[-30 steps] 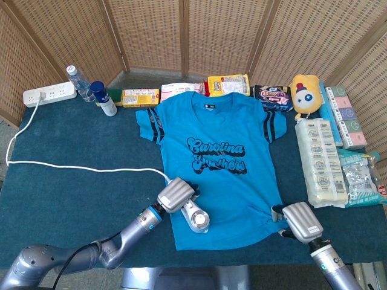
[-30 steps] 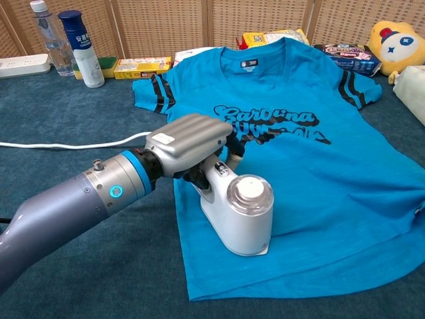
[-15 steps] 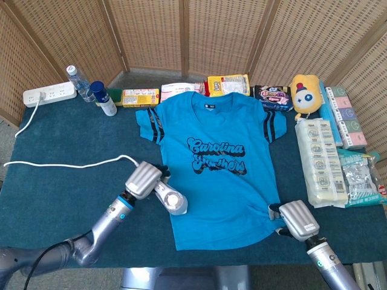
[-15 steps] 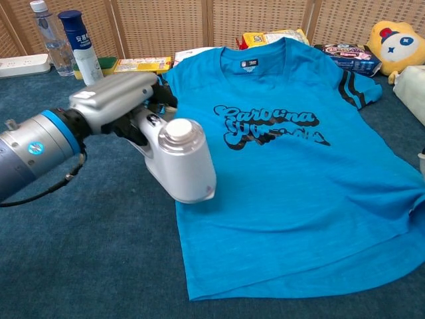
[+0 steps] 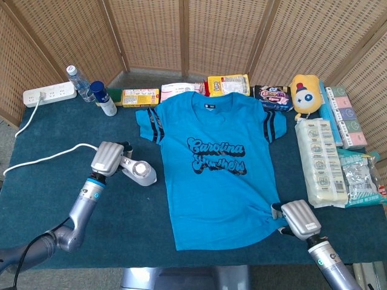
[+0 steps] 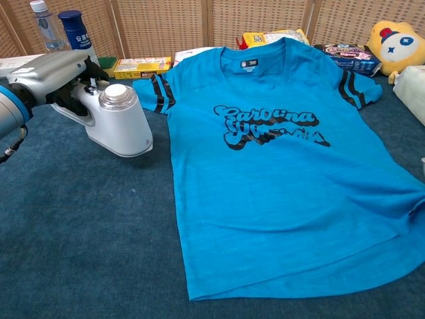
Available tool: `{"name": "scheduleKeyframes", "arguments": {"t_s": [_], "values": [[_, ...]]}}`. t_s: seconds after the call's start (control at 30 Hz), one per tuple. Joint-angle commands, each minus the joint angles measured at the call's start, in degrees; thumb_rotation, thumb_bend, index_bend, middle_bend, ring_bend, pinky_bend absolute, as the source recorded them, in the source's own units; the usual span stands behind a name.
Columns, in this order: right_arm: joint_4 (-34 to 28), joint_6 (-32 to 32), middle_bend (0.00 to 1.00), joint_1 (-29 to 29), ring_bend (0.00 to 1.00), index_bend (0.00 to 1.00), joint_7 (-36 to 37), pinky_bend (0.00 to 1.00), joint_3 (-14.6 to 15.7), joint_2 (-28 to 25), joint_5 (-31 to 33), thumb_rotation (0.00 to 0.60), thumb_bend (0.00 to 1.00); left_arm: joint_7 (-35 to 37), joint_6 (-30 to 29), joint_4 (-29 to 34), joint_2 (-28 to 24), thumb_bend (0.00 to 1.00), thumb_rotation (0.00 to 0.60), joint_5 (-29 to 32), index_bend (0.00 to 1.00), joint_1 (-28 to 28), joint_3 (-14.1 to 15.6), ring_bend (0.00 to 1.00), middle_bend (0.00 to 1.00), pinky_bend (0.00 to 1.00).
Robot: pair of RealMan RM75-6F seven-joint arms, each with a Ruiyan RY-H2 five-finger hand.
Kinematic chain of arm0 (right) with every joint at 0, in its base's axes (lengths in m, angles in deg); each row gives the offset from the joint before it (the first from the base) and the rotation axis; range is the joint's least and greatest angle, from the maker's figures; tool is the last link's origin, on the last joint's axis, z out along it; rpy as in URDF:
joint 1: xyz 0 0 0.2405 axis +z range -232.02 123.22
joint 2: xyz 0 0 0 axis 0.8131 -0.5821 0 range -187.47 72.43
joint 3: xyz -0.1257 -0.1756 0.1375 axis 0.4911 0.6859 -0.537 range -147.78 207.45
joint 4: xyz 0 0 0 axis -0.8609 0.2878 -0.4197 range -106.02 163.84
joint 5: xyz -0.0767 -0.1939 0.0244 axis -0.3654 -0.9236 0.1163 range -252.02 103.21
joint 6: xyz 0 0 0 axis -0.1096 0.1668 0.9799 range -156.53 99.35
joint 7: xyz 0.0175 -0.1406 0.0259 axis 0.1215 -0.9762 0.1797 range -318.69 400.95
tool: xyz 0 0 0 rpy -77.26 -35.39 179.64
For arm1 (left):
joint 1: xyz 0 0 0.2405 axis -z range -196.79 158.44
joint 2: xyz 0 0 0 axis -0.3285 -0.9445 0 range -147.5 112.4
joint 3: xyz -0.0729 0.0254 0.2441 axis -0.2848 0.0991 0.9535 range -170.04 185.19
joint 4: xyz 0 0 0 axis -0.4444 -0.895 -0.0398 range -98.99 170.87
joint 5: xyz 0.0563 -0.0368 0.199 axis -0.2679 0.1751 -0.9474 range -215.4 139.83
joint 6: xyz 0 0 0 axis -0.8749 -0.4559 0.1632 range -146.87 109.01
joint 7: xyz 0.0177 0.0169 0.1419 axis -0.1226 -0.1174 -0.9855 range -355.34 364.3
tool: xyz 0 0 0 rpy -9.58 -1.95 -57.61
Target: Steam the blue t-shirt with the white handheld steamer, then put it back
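My left hand (image 5: 107, 158) gripped white handheld steamer (image 5: 138, 172) by handle over table's left-centre, beside blue t-shirt (image 5: 216, 160); steamer judged rigid, top-heavy; right hand (image 5: 300, 219) pinned soft hem

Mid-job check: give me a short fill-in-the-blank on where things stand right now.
The steamer is held by the ___ hand.
The steamer is off the t-shirt, over the ___ cloth.
The right hand is at the shirt's bottom ___ corner in the head view.

Missing: left; dark blue; right
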Motion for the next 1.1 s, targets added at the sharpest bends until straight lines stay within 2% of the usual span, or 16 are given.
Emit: {"name": "scheduleKeyframes", "arguments": {"t_s": [0.03,0.3,0.5,0.6,0.93,1.1], "values": [[0.0,0.1,0.59,-0.2,0.58,0.58,-0.8,0.66,0.0,-0.1,0.5,0.600,0.47,1.9,2.0,-4.0,1.8,0.36,0.600,1.5,0.76,0.6,-1.1,0.66,0.73,0.77],[-1.0,0.9,0.42,-0.4,0.42,0.36,-3.1,0.47,-0.3,-0.8,2.6,0.600,0.43,5.1,5.4,-13.8,7.1,0.35,0.600,2.5,0.76,3.2,-2.5,0.66,0.73,0.77],[-2.5,1.1,0.34,-0.6,0.34,0.20,-4.1,0.39,-0.5,-2.1,3.8,0.600,0.38,6.8,6.9,-19.6,10.4,0.35,0.600,3.0,0.76,4.9,-3.4,0.66,0.73,0.77],[-3.1,1.0,0.31,-0.8,0.32,0.15,-4.3,0.38,-0.6,-2.6,4.2,0.600,0.34,7.5,7.2,-21.6,11.6,0.35,0.600,2.8,0.76,5.6,-3.5,0.66,0.73,0.77],[-3.7,0.7,0.30,-1.1,0.30,0.11,-4.0,0.36,-0.7,-3.4,4.5,0.600,0.31,8.4,9.2,-26.2,14.2,0.33,0.600,2.9,0.76,7.3,-3.9,0.65,0.73,0.76],[-3.9,0.4,0.30,-1.3,0.30,0.10,-3.9,0.36,-0.8,-3.7,4.6,0.600,0.31,8.8,10.1,-26.0,14.0,0.30,0.600,2.9,0.73,7.1,-3.5,0.60,0.70,0.74]]}}
